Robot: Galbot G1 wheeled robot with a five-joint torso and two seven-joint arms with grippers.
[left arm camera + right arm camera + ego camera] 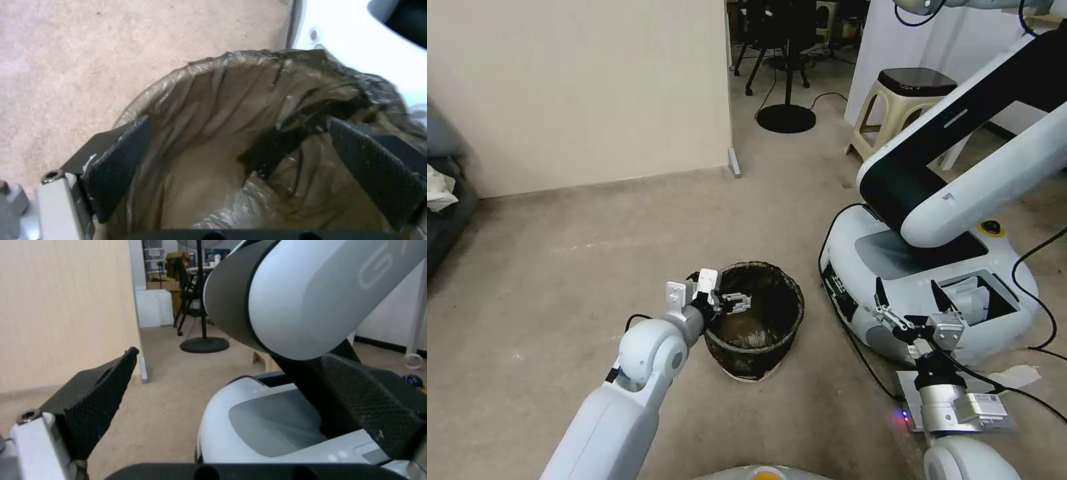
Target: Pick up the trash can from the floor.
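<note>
We are reaching our left hand (735, 303) over the near-left rim of the can (754, 320), which is standing upright on the floor (560, 280) just beside the white base (920, 280) of another robot. In the left wrist view our fingers (118, 163) are standing apart, one over the rim on the floor side and the other over the bag (249, 133) inside the can, so we are straddling the wall rather than clamping it. We are judging the can to be light and fairly stiff, being thin plastic with nothing visible in it, while the crinkled bag folded over the rim is looking soft and slippery. The rim and wall together are seeming the best hold; pinching the bag alone might pull the liner loose. Our right hand (910, 312) is waiting well apart to the right, fingers spread wide, over the other robot's base.
</note>
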